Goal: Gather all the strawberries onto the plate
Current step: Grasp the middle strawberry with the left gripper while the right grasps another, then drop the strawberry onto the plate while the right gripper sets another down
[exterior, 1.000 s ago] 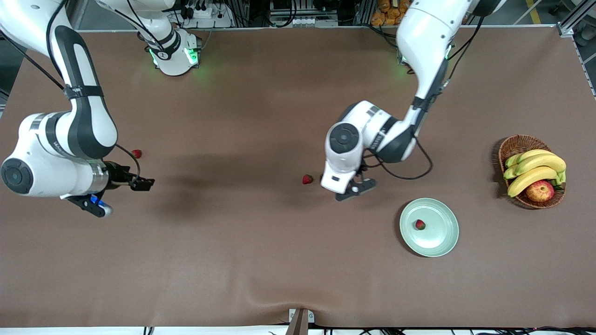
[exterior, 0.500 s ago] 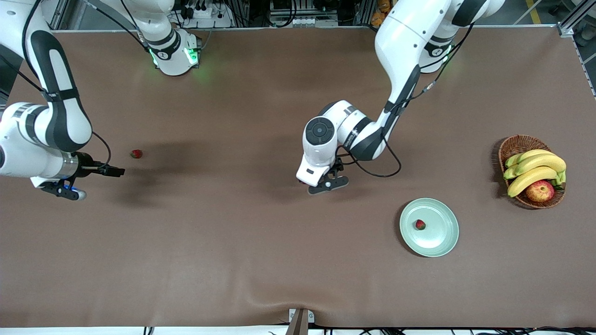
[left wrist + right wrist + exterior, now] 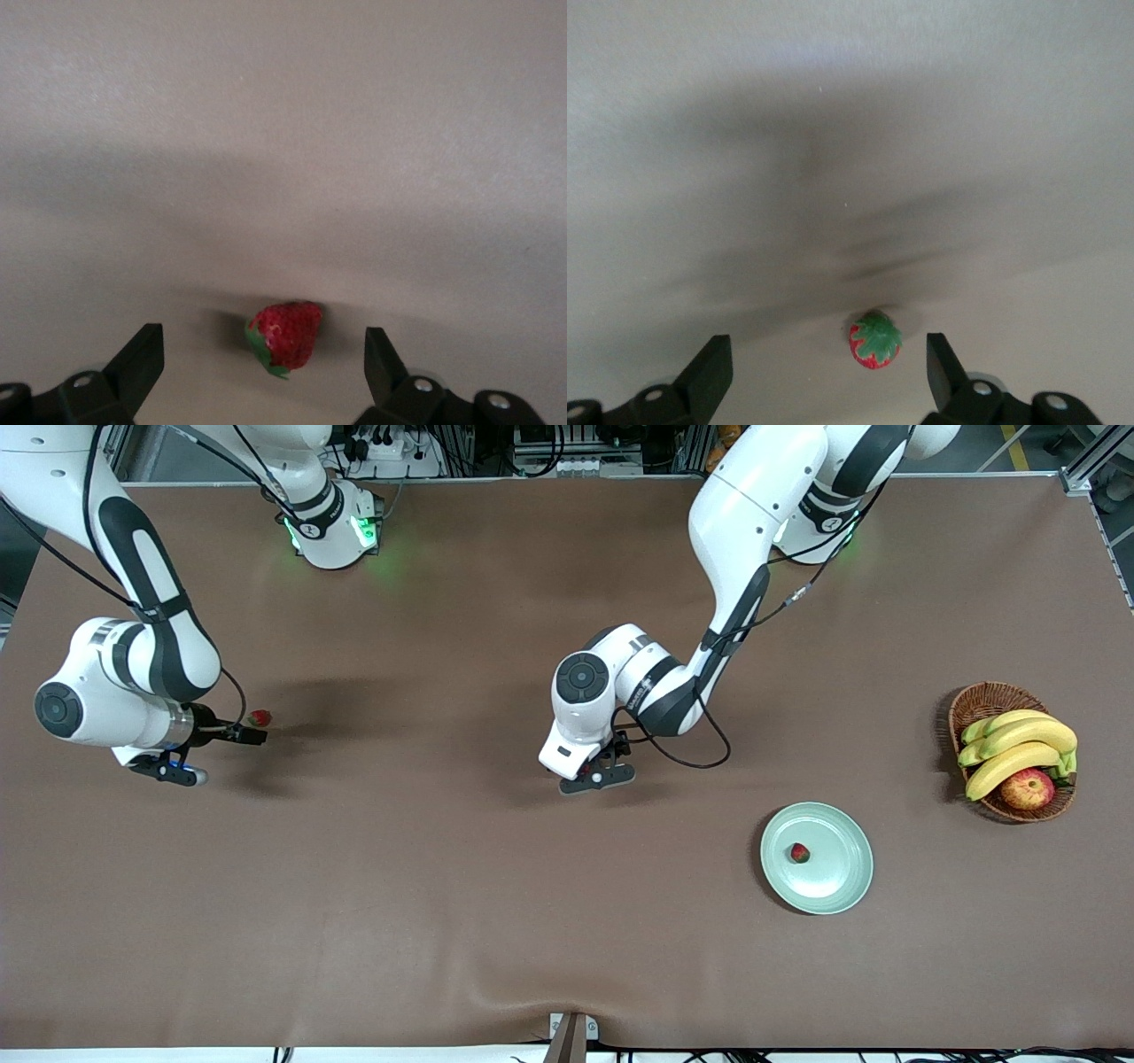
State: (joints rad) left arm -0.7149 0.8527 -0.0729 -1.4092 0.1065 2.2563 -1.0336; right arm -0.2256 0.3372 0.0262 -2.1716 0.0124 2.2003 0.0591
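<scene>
Strawberries: three in all, one resting in the plate [image 3: 828,886], a pale green dish near the left arm's end of the table, beside the wicker basket [image 3: 979,701] of bananas [image 3: 1019,748] and an apple [image 3: 1028,788]. That berry [image 3: 800,853] has not moved, so you may count one third of the collection done.

Change over the last second: both arms have travelled to the two berries on the tablecloth. The left gripper [image 3: 264,365], which hung between the middle berry and the plate, has shifted toward the right arm's end and now sits over that middle strawberry [image 3: 285,335]; in the front view the wrist hides it. The right gripper [image 3: 829,365] swung away and has come back in to the berry at the right arm's end [image 3: 260,717]. Read this as two pick approaches run in parallel, neither yet a grasp.

Gripper state: in the left wrist view the fingers [image 3: 142,354] stand fully apart, one on each side of the berry, touching nothing. In the right wrist view the fingers [image 3: 713,359] also stand wide, straddling the second strawberry [image 3: 874,341] without contact; they may be just beginning to narrow. Neither gripper holds anything.
</scene>
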